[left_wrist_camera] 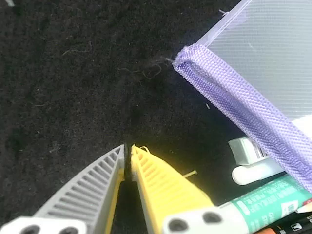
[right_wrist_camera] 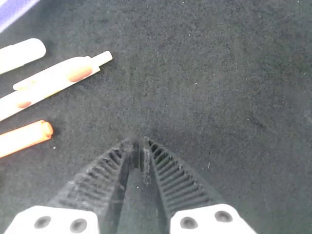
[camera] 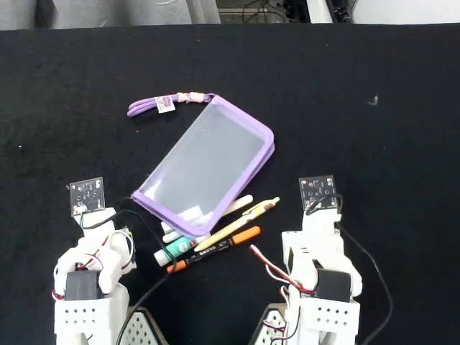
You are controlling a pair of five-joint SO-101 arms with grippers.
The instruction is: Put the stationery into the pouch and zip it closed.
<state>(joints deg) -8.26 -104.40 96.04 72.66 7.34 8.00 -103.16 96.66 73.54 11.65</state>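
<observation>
One shut, empty left gripper (left_wrist_camera: 129,158) sat just beside a corner of the pouch (camera: 205,165), which lay flat. The pens (camera: 215,241) lay between the arms at the pouch's near edge. They slanted toward the right gripper (right_wrist_camera: 139,146), also shut and empty. Both arms looked about equally near. Black cloth covered the table (camera: 388,108).

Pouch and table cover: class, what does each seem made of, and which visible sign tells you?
Pouch: a see-through, faintly glossy panel, probably plastic; the purple edging looks like woven fabric, its weave visible. Table cover: matte black cloth, perhaps felt, with lint and loose fibres.
</observation>
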